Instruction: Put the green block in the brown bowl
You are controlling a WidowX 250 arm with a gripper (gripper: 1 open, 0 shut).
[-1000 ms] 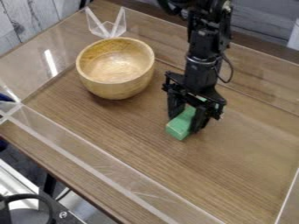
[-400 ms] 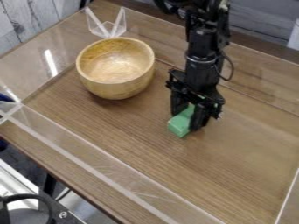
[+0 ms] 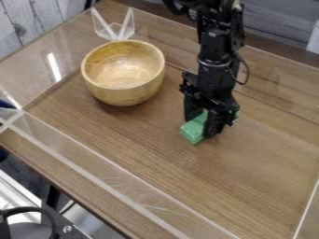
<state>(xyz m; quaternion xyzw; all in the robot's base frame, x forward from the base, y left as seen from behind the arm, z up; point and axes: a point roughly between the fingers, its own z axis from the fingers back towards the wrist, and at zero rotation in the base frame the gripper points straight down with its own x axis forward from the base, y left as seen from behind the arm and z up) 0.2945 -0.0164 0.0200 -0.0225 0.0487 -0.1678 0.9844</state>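
The green block [image 3: 193, 131] is a small bright green bar right of the table's middle, its lower end touching or just above the wood. My black gripper [image 3: 202, 122] comes down on it from above, fingers shut on its upper part. The brown bowl [image 3: 123, 72], round, wooden and pale inside, stands to the upper left of the block, about a hand's width away, with nothing in it.
The wooden table [image 3: 137, 149] has a clear plastic wall along its left and front edges [image 3: 75, 154]. A folded clear plastic piece [image 3: 114, 25] stands behind the bowl. The black arm [image 3: 219, 37] rises toward the top edge.
The gripper has closed in slightly on the green block and shifted a little upward with it; the bowl has not moved.
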